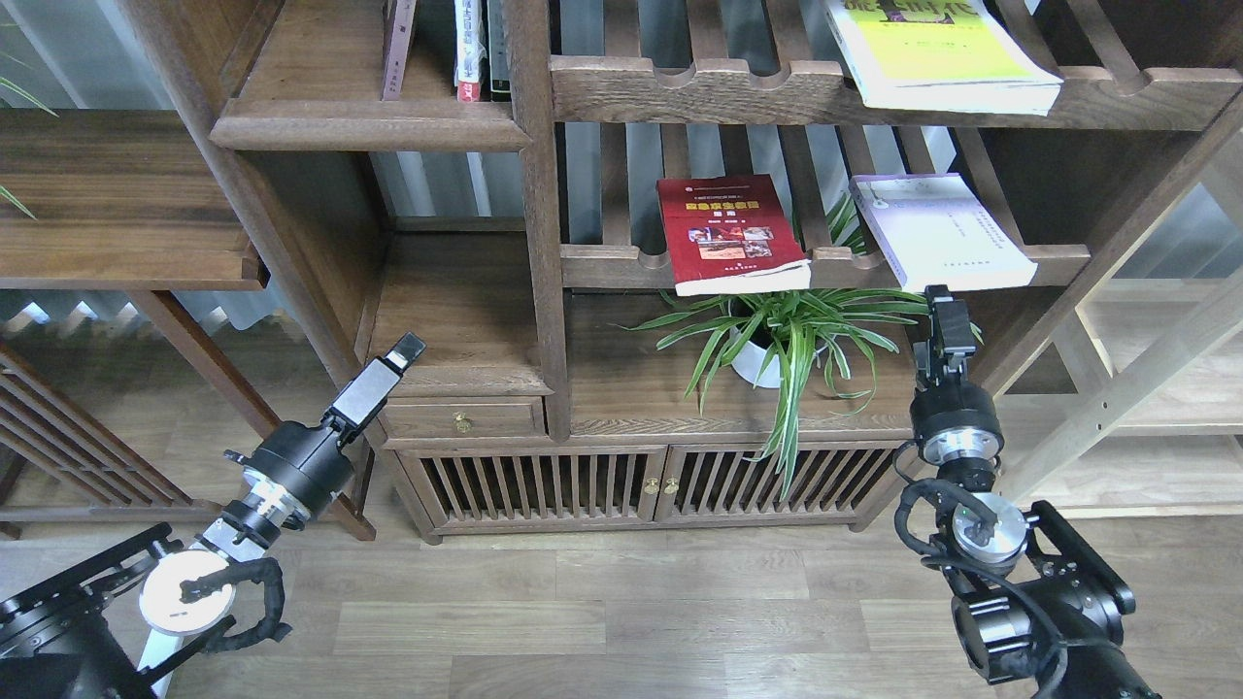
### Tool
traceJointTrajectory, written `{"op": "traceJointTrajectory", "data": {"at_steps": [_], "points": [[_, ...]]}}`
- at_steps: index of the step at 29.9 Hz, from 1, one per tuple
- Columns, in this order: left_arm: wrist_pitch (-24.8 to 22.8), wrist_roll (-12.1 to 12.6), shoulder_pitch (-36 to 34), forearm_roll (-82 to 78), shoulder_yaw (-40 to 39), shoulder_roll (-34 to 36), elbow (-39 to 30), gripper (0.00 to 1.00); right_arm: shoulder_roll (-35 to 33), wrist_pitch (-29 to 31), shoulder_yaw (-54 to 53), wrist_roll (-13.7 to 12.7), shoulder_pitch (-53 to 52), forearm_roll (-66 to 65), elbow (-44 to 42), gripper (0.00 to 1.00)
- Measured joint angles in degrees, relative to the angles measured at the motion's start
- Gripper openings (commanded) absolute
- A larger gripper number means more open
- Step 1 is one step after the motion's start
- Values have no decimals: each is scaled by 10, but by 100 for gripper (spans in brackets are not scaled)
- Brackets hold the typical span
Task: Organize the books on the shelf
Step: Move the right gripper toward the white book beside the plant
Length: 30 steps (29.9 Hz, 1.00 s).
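Note:
Three books lie flat on the slatted racks: a red book point(730, 233) mid-rack, a pale lavender-white book point(940, 231) to its right, and a thick yellow-green book point(940, 53) on the rack above. The solid dark-brown shelf point(359, 124) is at upper left and carries thin upright spines point(471, 49). My right gripper point(947, 303) points up just below the lavender book's front edge, apart from it; its fingers look dark and merged. My left gripper point(406, 348) hangs by the drawer cabinet's left corner, holding nothing visible, its fingers indistinct.
A spider plant in a white pot point(757, 361) stands on the cabinet top point(631, 388) under the red book, left of my right gripper. A small drawer point(464, 419) and slatted doors point(602, 483) sit below. Pale wood shelving point(1136, 388) stands at right, a dark side board point(117, 194) at left.

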<state>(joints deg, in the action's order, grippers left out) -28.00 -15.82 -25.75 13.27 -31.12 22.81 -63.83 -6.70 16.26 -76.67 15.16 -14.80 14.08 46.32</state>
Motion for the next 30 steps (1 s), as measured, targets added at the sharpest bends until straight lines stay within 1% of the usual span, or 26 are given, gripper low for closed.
{"op": "traceJointTrajectory", "data": {"at_steps": [8,21,30], "points": [[0,0,2,0,-1,5,-9,99,-13,-1,-1,0,-29,4,-26,100],[0,0,10,2,-1,30,-30,99,-31,-2,-2,0,-67,17,-100,100],[0,-1,15,2,-3,32,-31,99,-28,-3,2,0,-81,19,-106,100]]}}
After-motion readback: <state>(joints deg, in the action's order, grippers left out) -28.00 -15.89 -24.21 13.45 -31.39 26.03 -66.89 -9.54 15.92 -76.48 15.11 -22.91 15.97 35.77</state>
